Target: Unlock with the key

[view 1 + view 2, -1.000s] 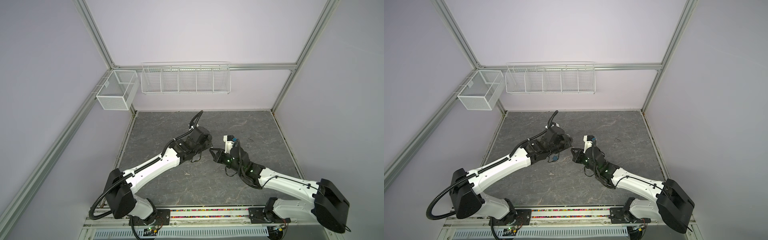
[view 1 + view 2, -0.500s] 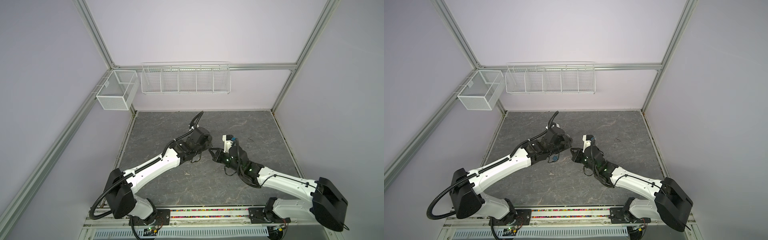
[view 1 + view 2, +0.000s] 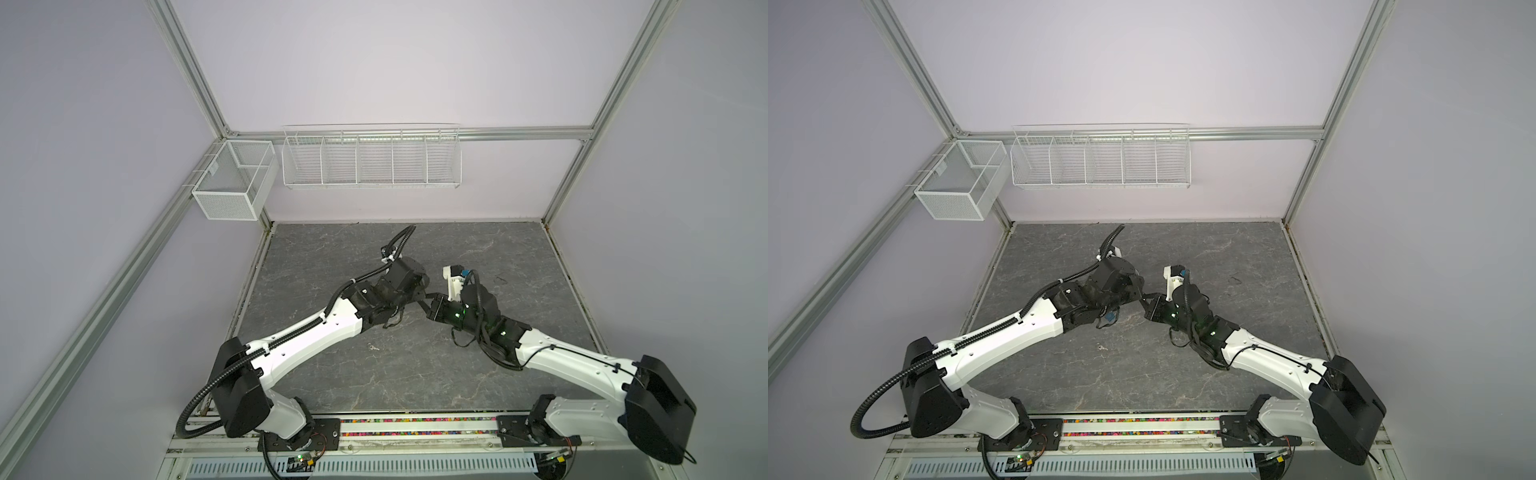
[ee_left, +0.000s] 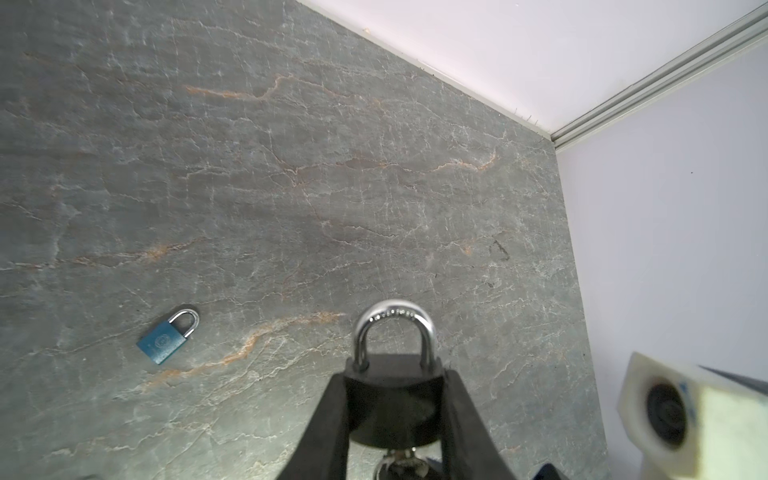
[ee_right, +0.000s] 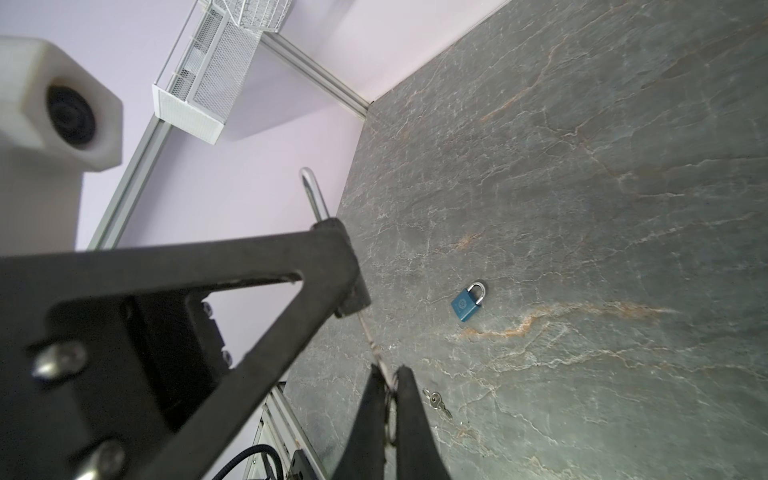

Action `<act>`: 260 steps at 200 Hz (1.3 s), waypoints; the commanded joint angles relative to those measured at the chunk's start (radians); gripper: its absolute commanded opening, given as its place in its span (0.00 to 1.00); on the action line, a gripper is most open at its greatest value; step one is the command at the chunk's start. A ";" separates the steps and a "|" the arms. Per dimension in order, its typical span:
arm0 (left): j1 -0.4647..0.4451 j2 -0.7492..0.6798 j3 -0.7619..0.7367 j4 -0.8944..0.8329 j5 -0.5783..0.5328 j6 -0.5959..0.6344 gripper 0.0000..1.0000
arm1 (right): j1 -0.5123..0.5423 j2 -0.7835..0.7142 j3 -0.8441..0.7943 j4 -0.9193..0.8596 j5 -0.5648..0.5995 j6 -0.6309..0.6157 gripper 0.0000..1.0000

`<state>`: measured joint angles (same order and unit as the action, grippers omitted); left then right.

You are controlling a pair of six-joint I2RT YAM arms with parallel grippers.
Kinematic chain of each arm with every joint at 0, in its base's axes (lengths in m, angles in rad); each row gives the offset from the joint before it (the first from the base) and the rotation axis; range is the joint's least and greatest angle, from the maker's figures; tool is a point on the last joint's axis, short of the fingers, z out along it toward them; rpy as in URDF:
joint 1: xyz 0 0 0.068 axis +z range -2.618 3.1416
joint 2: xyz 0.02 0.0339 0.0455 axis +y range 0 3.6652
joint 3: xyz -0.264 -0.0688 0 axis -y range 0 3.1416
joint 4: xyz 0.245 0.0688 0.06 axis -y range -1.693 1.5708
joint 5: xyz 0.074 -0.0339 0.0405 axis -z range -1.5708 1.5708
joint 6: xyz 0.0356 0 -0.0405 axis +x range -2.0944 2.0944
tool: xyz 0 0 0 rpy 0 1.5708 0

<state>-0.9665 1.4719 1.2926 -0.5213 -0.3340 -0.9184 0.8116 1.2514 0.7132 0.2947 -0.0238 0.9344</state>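
The left tool [image 4: 395,374] pinches the black padlock [image 4: 395,403] by the sides of its body and holds it clear of the tabletop [image 4: 291,166]. The right tool [image 5: 390,376] is pressed together on the key [image 5: 371,341], whose blade meets the padlock's underside. A blue padlock [image 4: 164,343] and a second key [image 5: 436,401] lie near each other on the tabletop.

You've got a black padlock [image 4: 392,399] with a silver shackle [image 4: 395,322]. Both shackle legs are seated in the body, so it's locked. It's held up off the bench [image 4: 249,166], body pinched between the left claw [image 4: 393,376] fingers, shackle pointing away from the wrist. The key [image 5: 372,343] is silver; its blade runs into the lock's bottom end and its head is clamped in the closed right claw [image 5: 388,376].
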 commanded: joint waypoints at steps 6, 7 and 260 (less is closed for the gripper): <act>-0.052 0.007 0.041 -0.089 0.076 0.040 0.00 | -0.025 -0.012 0.067 0.077 -0.012 -0.033 0.06; -0.052 0.008 0.040 -0.089 0.079 0.041 0.00 | -0.024 -0.012 0.068 0.077 -0.012 -0.033 0.06; -0.059 0.007 0.031 -0.206 0.068 0.073 0.00 | -0.059 -0.057 0.160 -0.034 -0.099 -0.129 0.06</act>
<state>-1.0183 1.4757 1.3502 -0.6029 -0.3344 -0.8444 0.7689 1.2148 0.8089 0.0853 -0.1356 0.8261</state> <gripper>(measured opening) 0.290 0.069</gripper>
